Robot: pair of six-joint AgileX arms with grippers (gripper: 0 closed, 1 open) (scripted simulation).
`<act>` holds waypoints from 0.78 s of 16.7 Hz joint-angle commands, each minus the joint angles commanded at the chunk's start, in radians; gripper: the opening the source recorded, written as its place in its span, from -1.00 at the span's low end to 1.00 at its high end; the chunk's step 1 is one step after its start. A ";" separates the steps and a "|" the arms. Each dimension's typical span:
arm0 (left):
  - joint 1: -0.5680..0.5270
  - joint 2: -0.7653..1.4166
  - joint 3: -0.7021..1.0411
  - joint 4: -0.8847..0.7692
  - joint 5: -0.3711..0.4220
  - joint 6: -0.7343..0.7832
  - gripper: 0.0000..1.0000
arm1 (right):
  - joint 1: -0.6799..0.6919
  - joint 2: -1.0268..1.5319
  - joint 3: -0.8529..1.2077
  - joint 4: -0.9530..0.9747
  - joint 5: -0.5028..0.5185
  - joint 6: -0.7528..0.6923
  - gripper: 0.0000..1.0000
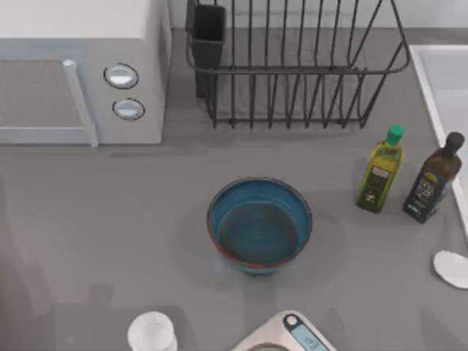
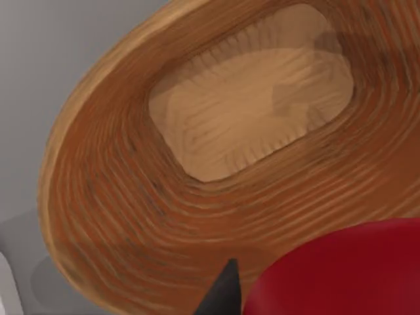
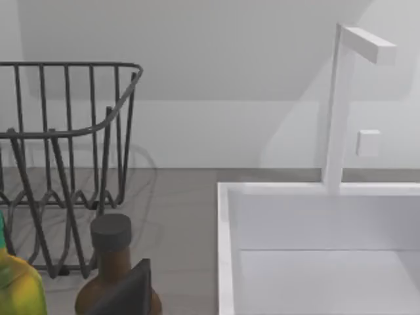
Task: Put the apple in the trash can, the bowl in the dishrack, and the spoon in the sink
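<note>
- Where the top view's left side begins, a white microwave (image 1: 80,73) with two round knobs (image 1: 121,76) stands at the table's far edge, and a round white cup (image 1: 152,333) sits at the near edge.
- Left wrist view: the apple (image 2: 341,269), glossy red, sits close under the camera beside one dark fingertip (image 2: 223,292) of the left gripper, above a woven wooden basket (image 2: 118,197); whether the jaws grip the apple cannot be told.
- Centre of table: the blue bowl (image 1: 259,225) stands upright and alone on the grey surface, apart from the dishrack (image 1: 292,69) behind it. The rack's dark cutlery cup (image 1: 208,33) is at its left corner.
- A digital scale (image 1: 289,335) lies at the near edge, just in front of the bowl.
- Right of the bowl: a green-capped oil bottle (image 1: 379,170) and a dark bottle (image 1: 433,178) stand upright, near each other.
- Far right: the sink (image 1: 439,80) with raised white rim; a pale rounded object (image 1: 452,268) lies at the table's right edge.
- Right wrist view: a dark fingertip (image 3: 128,292) of the right gripper shows before the dark bottle; jaw state cannot be told. The faucet (image 3: 344,105) rises behind the sink.
</note>
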 joint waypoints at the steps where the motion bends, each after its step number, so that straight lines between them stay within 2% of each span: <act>1: -0.003 0.003 -0.013 0.013 0.000 0.003 -1.00 | 0.000 0.000 0.000 0.000 0.000 0.000 1.00; 8: 0.005 0.044 -0.217 0.268 -0.001 -0.002 -1.00 | 0.000 0.000 0.000 0.000 0.000 0.000 1.00; 13: 0.006 0.048 -0.232 0.285 0.000 -0.003 -1.00 | 0.000 0.000 0.000 0.000 0.000 0.000 1.00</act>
